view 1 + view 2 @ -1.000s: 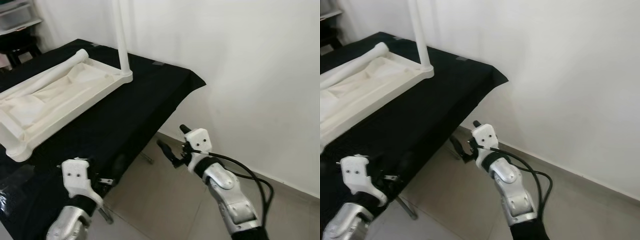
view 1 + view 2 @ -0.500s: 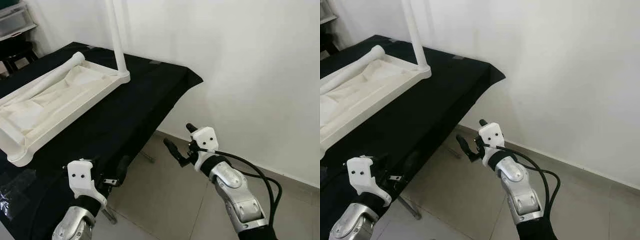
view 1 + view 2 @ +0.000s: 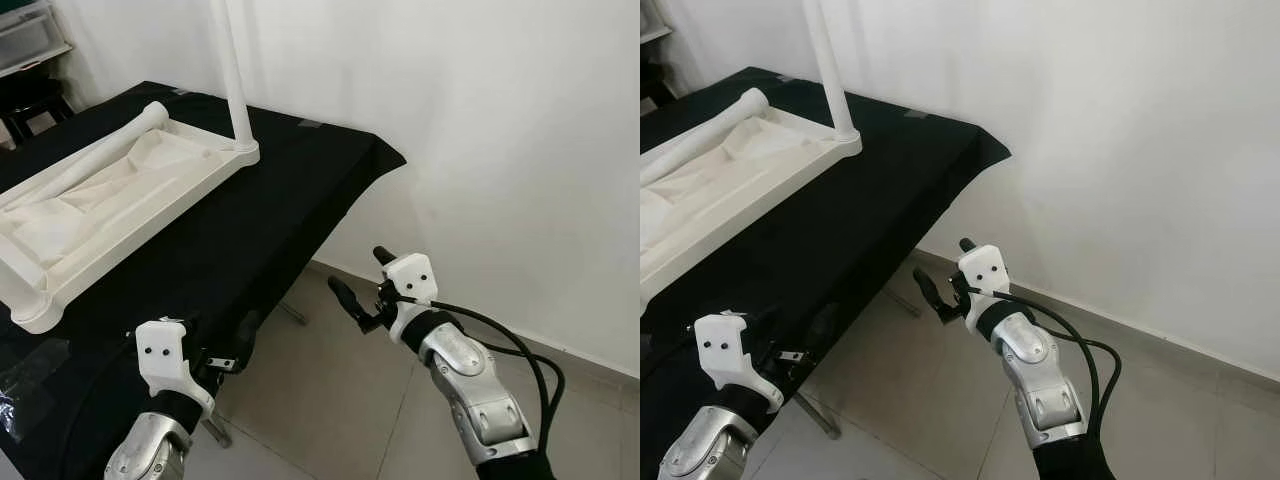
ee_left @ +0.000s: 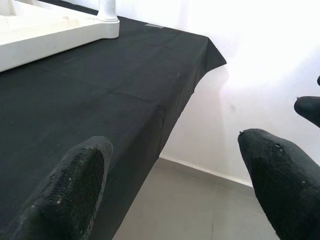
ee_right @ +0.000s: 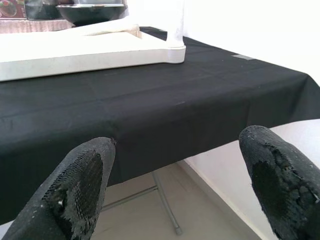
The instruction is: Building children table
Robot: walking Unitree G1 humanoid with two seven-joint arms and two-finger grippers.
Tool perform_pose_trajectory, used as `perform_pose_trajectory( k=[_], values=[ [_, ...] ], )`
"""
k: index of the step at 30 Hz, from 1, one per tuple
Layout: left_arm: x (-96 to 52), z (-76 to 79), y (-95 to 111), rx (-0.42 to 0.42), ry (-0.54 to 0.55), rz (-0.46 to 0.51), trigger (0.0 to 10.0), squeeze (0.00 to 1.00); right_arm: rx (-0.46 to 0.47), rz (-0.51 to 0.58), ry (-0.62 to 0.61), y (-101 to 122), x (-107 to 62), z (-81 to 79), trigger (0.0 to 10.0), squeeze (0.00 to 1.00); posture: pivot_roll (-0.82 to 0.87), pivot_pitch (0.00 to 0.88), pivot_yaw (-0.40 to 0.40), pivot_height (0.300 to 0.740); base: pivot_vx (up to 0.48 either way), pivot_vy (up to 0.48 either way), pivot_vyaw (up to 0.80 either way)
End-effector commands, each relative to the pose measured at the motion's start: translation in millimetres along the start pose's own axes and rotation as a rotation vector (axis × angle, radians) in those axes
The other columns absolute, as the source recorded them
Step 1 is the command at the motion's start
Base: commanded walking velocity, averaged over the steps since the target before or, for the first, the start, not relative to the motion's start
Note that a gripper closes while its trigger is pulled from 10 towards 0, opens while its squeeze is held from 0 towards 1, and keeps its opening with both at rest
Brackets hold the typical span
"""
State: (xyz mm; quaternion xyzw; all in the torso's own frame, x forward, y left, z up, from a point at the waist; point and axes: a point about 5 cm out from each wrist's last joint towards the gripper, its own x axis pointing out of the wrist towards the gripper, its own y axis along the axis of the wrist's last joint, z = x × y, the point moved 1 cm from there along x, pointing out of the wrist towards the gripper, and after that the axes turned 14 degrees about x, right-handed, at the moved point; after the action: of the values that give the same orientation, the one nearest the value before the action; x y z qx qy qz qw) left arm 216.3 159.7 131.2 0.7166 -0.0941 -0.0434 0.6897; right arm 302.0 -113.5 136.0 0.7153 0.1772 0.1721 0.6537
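Tabletop [image 3: 110, 205] – one, inverted | legs: two | left hand [image 4: 170, 185], right hand [image 5: 175, 185] – spread, empty

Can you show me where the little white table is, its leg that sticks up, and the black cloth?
white table [image 3: 120, 195]: left eye view, on its upturned underside.
upright leg [image 3: 231, 80]: left eye view, midway up the post.
black cloth [image 3: 280, 215]: left eye view, on a bare stretch beside the table.

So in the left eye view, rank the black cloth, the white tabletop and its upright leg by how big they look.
1. black cloth, largest.
2. white tabletop, lying upside down on it.
3. upright leg, smallest, though the frame cuts off its top, so its full length is unclear.
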Motion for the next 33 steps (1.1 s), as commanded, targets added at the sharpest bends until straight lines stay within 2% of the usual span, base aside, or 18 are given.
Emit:
perform_pose_trajectory(
  k=[1, 33],
  values=[
    [-1.3, -1.6, -2.7, 0.004, 0.003, -0.011, 10.0, 0.0, 0.008, -0.006, 0.014, -2.1, 1.2, -2.9, 10.0, 0.0, -0.1, 0.101, 0.035, 0.74, 0.0, 0.0, 0.0],
    [-1.0, -2.1, -2.4, 0.002, 0.004, -0.01, 10.0, 0.0, 0.008, -0.005, 0.012, -1.8, 1.8, -2.7, 10.0, 0.0, -0.1, 0.102, 0.036, 0.74, 0.0, 0.0, 0.0]
  ],
)
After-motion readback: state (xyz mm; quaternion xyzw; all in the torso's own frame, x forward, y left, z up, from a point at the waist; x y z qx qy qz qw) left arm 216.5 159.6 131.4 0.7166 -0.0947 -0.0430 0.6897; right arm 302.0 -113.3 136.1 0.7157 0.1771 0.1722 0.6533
